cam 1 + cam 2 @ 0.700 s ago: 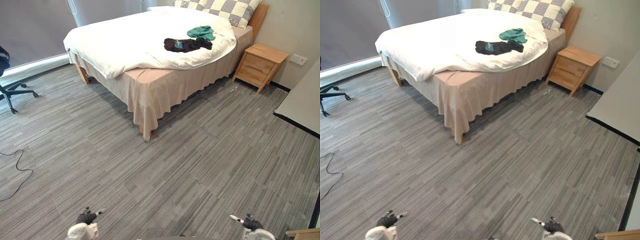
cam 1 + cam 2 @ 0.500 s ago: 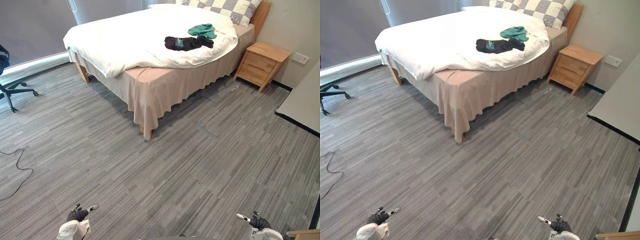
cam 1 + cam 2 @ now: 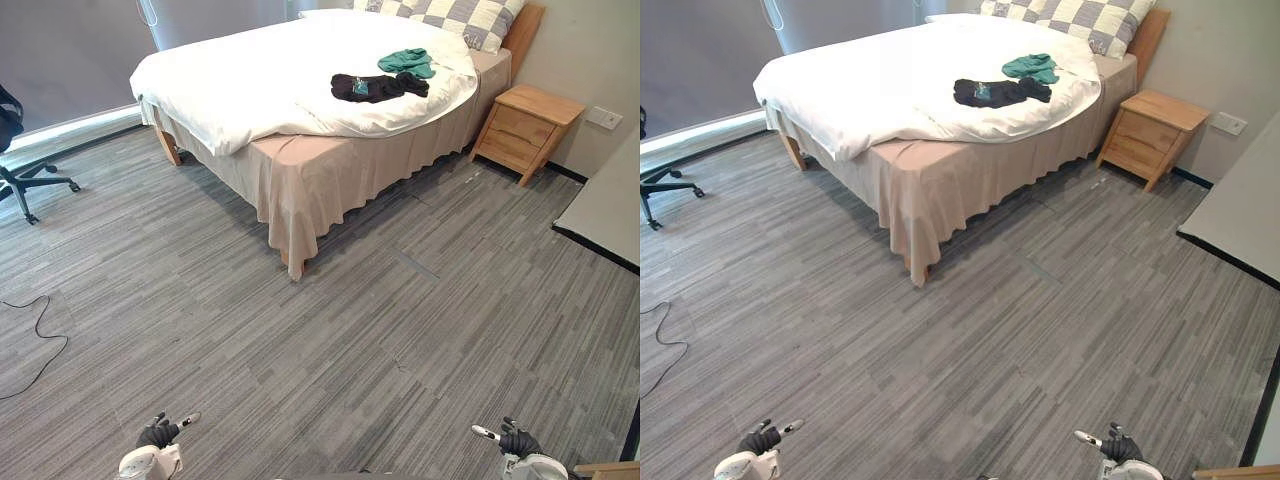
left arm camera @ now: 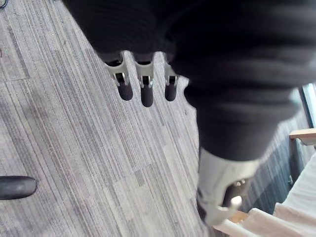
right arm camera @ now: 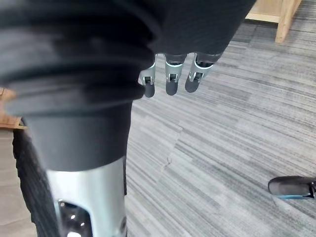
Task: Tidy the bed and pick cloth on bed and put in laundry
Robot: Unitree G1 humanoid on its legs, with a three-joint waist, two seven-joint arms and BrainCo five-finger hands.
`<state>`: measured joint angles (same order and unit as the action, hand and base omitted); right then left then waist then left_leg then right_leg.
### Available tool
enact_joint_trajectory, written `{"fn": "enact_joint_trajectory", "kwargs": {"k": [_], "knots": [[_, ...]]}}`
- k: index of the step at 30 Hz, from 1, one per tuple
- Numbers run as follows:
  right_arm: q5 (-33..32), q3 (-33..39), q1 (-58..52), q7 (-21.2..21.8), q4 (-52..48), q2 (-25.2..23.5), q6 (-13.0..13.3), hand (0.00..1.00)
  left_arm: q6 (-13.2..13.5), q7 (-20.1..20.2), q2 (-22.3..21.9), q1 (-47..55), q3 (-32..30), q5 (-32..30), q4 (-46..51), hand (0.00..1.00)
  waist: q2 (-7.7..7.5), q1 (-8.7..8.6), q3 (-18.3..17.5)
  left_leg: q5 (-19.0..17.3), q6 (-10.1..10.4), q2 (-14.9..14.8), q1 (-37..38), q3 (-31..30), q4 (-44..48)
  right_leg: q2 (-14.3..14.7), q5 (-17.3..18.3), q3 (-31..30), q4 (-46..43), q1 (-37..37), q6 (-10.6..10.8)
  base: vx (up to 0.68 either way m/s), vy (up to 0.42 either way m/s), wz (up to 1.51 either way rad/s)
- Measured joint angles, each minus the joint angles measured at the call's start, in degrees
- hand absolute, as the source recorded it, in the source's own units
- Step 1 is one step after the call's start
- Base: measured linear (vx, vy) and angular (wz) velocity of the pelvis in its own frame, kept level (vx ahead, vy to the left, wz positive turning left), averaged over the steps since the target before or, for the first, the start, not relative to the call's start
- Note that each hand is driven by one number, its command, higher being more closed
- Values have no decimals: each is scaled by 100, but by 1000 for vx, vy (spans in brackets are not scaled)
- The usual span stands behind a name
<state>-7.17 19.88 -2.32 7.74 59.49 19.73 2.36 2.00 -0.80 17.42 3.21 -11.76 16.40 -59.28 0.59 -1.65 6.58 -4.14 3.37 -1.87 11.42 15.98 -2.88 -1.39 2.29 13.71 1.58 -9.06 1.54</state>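
Well, the bed [image 3: 300, 180] stands in the upper middle of the frame under a white duvet [image 3: 250, 80]. On the duvet, toward the upper right, a black cloth [image 3: 372, 88] lies just beside a green cloth [image 3: 405, 62], both short of the checkered pillow [image 3: 470, 15]. A wooden nightstand [image 3: 527, 118] sits right of the bed. Along the bottom edge, well apart from the bed, the left hand [image 3: 157, 434] and right hand [image 3: 517, 442] hang over the grey floor [image 3: 350, 330], fingers loosely extended, holding nothing.
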Motion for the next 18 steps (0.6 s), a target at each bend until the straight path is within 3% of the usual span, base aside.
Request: {"fn": "enact_joint_trajectory", "kwargs": {"k": [12,14,15,16,18], "knots": [[33,-219,0,0,4,-82,-5,0,52,-179,-107,92,265,-115,-104,0,-10,-27,12,-3,-5,-5,43,104,-55,17,21,-69,-15,31,-34,-10,-11,-4],[27,-244,73,-3,-2,-211,39,0,122,-191,-118,14,426,-115,-98,0,-69,-11,68,-73,-88,5,-225,153,140,-176,511,-65,-1122,695,78,-46,4,-9],[15,-332,129,-14,2,-240,39,0,127,-235,-114,-96,518,-105,-98,0,-110,-3,207,-176,-146,2,-379,206,400,-329,681,-40,-1933,1113,254,-71,16,-14],[-3,-405,140,-17,1,-244,39,0,133,-248,-110,-139,566,-72,-98,0,-125,30,291,-245,-196,-8,-456,231,524,-401,724,-29,-2387,1353,295,-110,16,-22],[-16,-552,193,-43,12,-405,37,0,146,-267,-8,-185,668,8,-98,0,-300,73,558,-633,-243,33,-493,208,977,-828,656,59,-4221,2128,83,-61,-1,-6]]}}
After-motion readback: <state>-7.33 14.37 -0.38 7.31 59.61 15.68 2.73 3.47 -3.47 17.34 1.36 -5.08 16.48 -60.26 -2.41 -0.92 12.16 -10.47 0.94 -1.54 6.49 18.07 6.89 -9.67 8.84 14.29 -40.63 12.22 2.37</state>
